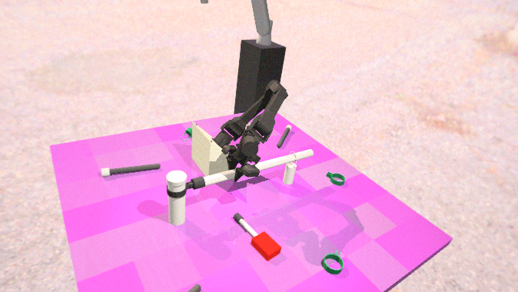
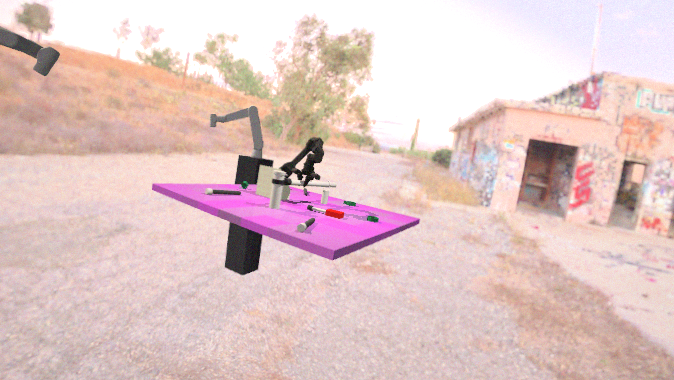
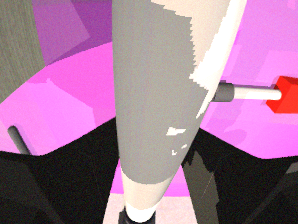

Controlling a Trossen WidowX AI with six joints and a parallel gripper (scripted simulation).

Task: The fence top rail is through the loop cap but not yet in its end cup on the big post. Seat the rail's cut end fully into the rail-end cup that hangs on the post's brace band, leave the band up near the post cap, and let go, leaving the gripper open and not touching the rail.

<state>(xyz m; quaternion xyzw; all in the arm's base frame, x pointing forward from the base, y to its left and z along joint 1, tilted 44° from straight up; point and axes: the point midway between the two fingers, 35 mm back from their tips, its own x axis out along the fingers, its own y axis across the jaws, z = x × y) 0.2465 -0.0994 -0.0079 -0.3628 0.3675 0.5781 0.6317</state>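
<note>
The white rail (image 1: 276,163) (image 3: 155,90) (image 2: 324,185) runs through the loop on the small white post (image 1: 289,175) (image 2: 325,196). My gripper (image 1: 242,173) (image 3: 149,121) is shut on the rail at its middle. The rail's near end meets the mouth of the black rail-end cup (image 1: 197,182) and appears to be inside it; its depth inside is hidden. In the wrist view, the cup shows only as a dark edge around the rail's far end. The cup hangs on the black brace band (image 1: 176,192) (image 2: 278,181), high on the big white post (image 1: 177,211) (image 2: 275,197), just under its cap (image 1: 176,178).
A cream board (image 1: 204,150) (image 2: 265,181) stands close beside the gripper. A red block (image 1: 266,245) (image 2: 334,213) (image 3: 287,95) on a white stick lies in front of the rail. Green rings (image 1: 327,263) (image 2: 372,219) and dark rods (image 1: 134,169) (image 2: 227,192) lie around the pink table (image 1: 104,253).
</note>
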